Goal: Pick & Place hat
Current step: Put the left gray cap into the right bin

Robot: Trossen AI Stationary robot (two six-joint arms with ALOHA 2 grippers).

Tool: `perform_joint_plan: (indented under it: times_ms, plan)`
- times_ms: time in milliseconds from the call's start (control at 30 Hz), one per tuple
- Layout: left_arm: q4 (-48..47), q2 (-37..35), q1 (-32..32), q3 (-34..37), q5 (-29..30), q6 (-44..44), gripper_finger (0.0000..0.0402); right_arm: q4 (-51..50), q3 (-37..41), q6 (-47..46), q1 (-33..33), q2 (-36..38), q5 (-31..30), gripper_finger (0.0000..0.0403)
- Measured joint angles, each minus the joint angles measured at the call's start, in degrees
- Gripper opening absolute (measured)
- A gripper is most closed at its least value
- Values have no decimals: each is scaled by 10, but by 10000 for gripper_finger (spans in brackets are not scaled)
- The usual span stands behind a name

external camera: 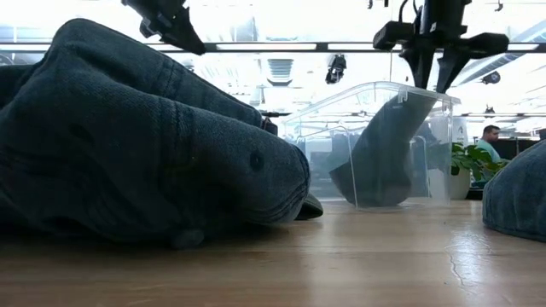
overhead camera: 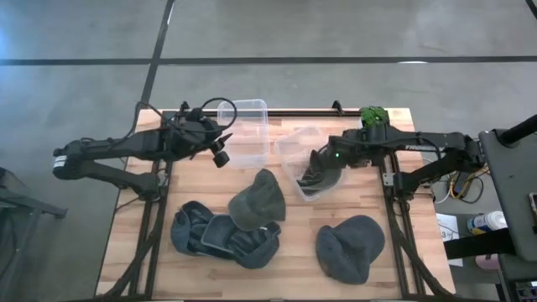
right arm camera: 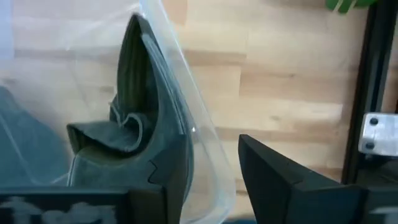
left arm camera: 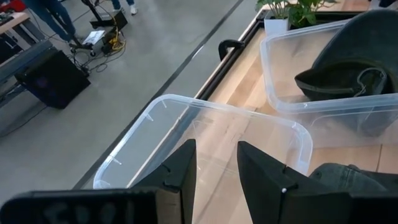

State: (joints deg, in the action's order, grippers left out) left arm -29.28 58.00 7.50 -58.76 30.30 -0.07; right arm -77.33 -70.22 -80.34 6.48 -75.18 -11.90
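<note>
A dark grey hat (overhead camera: 317,180) stands on edge inside a tilted clear plastic bin (overhead camera: 289,143), leaning against the bin's wall (right arm camera: 186,112); the low view shows the hat (external camera: 388,145) reaching up to the rim. My right gripper (overhead camera: 323,161) hovers open just above it, one finger over the inside and one outside the wall (right arm camera: 205,155). My left gripper (overhead camera: 222,151) waits open over an empty clear bin (overhead camera: 243,126), whose rim (left arm camera: 205,112) lies just past its fingers. Three more dark hats lie on the table: (overhead camera: 258,201), (overhead camera: 222,235), (overhead camera: 351,245).
The two bins sit side by side at the table's far middle. A potted plant (overhead camera: 373,113) stands at the far right edge. The loose hats fill the near half; one hat (external camera: 145,145) bulks large in the low view. Bare wood shows at the near left corner.
</note>
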Motion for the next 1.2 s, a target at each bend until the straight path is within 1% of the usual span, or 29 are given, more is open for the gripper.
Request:
perform_joint_plan:
  times_ms: [133,333,633,733,833,933,1067,1200]
  plan:
    - [1,12,0,0,2,-17,110,2,1,30,15,0,45,154]
    - [3,23,0,0,3,-34,110,40,5,54,15,0,49,162]
    - [3,25,0,0,7,-55,110,70,61,40,15,-2,76,137]
    - [2,24,0,0,8,-67,110,114,71,40,14,-2,83,124]
    - [2,24,0,0,8,-72,110,148,76,32,15,6,86,101]
    - [2,24,0,0,9,-75,110,178,83,23,15,4,91,68]
    - [1,24,0,0,9,-87,110,194,84,13,16,5,92,21]
    - [-1,24,0,0,9,-95,110,197,82,5,14,5,132,15]
